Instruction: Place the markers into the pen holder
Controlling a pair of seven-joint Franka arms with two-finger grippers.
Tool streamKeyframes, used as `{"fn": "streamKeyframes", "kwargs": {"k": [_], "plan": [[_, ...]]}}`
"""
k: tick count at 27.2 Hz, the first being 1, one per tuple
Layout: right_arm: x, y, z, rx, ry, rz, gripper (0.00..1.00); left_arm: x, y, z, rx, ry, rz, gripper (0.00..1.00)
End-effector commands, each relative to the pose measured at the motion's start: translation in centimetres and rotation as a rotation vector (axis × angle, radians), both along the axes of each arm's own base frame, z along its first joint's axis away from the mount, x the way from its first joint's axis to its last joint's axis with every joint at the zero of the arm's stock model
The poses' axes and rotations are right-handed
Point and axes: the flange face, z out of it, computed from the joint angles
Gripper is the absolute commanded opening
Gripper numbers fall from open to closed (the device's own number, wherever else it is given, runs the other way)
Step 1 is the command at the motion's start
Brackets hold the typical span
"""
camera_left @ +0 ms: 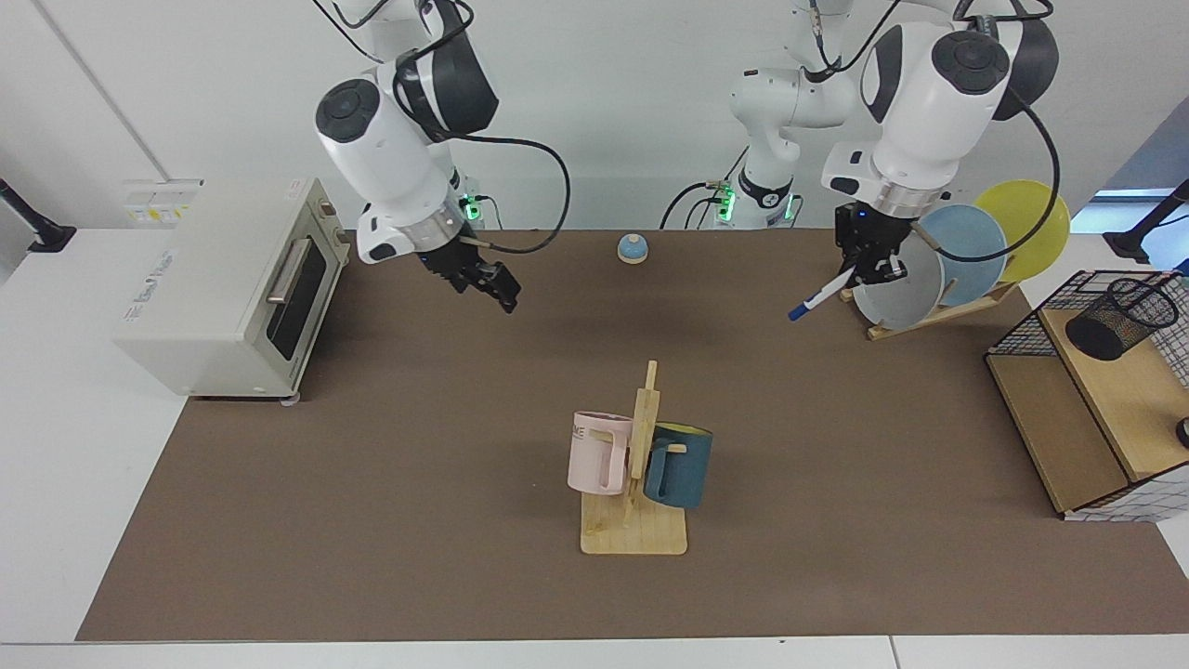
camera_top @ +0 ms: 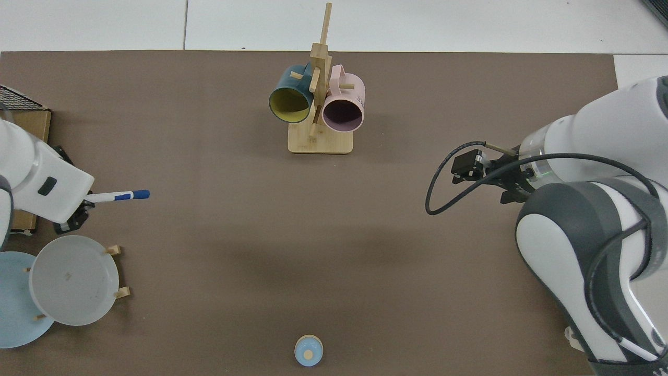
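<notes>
The marker point(camera_left: 821, 297), slim and white-barrelled with a blue cap, hangs above the counter point(camera_left: 464, 418) pinched at its upper end by the left tool point(camera_left: 868, 268); it slants with the capped end pointing down toward 8 o'clock in the facing view. The pen holder point(camera_left: 1121, 318), a small black wire-mesh cup, sits tilted on a wooden shelf, at about 3 o'clock from the marker, well apart from it.

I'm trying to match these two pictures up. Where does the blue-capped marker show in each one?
Facing view: the marker hangs slanted from the left tool, at the picture's right, in front of the grey plate.
Top view: the marker juts from the same tool at the picture's left edge.
Shared landmark: the mug stand.
</notes>
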Motion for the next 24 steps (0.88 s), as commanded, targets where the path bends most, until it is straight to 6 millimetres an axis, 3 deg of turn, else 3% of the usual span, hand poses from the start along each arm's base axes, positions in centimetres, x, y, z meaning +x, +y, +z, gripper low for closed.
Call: {"fn": "streamKeyframes", "kwargs": {"k": [1,3,13,18,24], "plan": [[-0.7,-2.5,1.5,-0.070,-0.039,0.201,1.00,0.6,3.3,0.7,0.128,-0.045,-0.007,0.00],[-0.9,-4.3,2.1,-0.068,-0.040,0.231,1.00,0.6,5.0,0.9,0.170,-0.048,0.010,0.00],[-2.8,-10.3,5.5,-0.058,-0.054,0.338,1.00,1.1,9.2,2.8,0.370,-0.066,0.022,0.00],[-3.0,-10.8,6.4,-0.080,-0.048,0.434,1.00,2.5,12.0,4.3,0.449,-0.042,-0.031,0.00],[-2.8,-11.0,6.2,-0.081,-0.042,0.522,1.00,4.6,14.9,5.8,0.544,-0.014,-0.136,0.00]]}}
